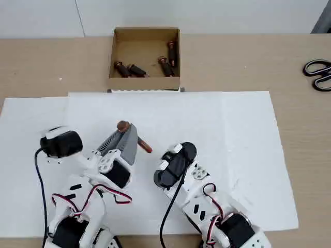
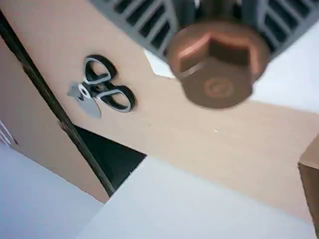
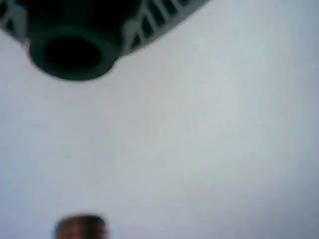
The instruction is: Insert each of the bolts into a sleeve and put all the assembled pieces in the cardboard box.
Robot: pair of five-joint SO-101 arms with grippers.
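Bolt (image 2: 218,69): coppery, hexagonal head.

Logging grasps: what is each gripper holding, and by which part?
Left gripper: bolt, gripped on the shank behind its head. Right gripper: sleeve, gripped behind its open end.

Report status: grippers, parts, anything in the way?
Left gripper shut on bolt. Right gripper shut on sleeve, parts apart. Four assembled pieces in cardboard box. Scissors far aside.
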